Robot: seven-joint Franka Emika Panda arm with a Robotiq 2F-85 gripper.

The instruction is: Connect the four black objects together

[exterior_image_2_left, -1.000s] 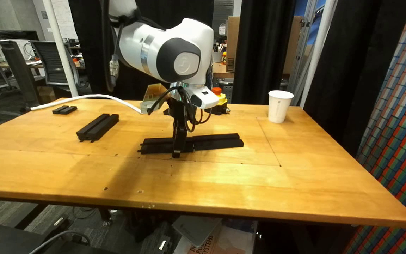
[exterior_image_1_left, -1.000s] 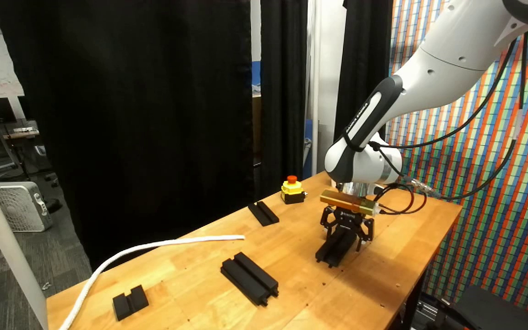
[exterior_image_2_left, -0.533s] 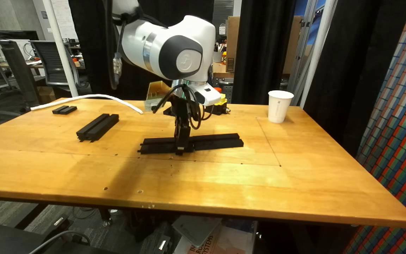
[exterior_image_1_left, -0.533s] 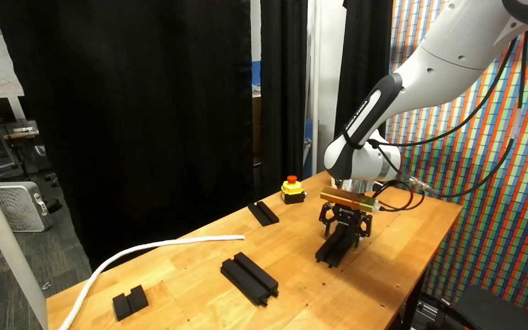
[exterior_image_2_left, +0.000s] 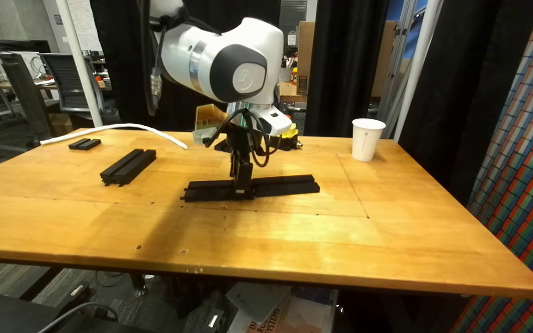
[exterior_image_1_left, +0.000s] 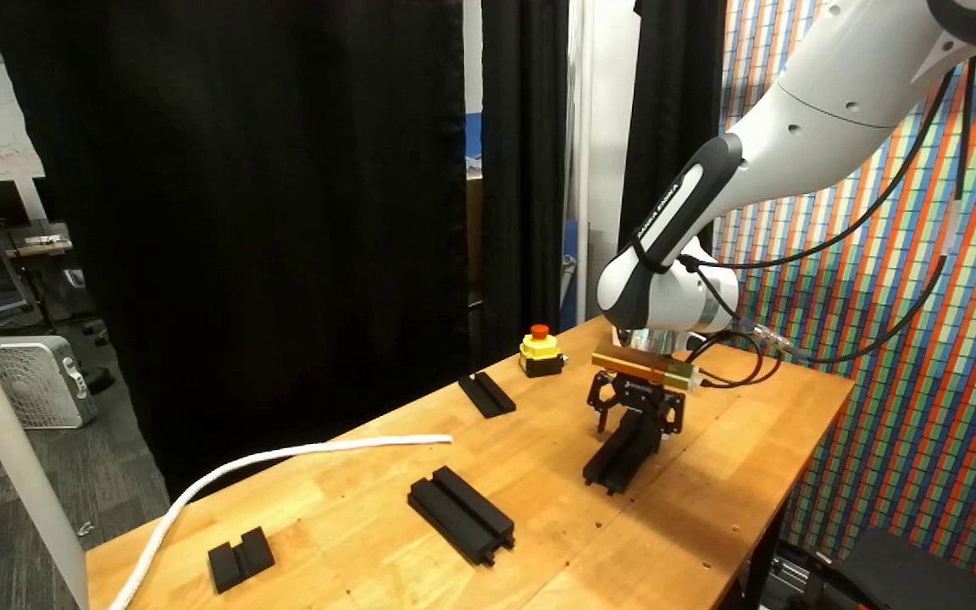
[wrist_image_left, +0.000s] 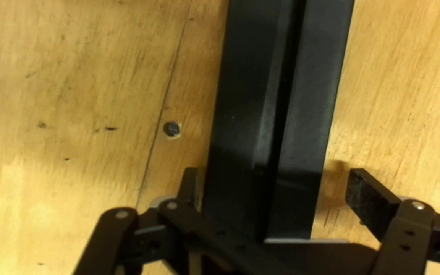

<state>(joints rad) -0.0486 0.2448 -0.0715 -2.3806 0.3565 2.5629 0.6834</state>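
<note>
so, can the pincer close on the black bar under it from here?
Probably yes: the pincer stands open astride the black bar, with a clear gap on one side; the other looks tight, contact unclear.

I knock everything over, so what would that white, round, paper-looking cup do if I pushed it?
The white, round, paper-looking cup might tip, since it narrows downward. Once down, its curved sides would probably let it roll.
</note>
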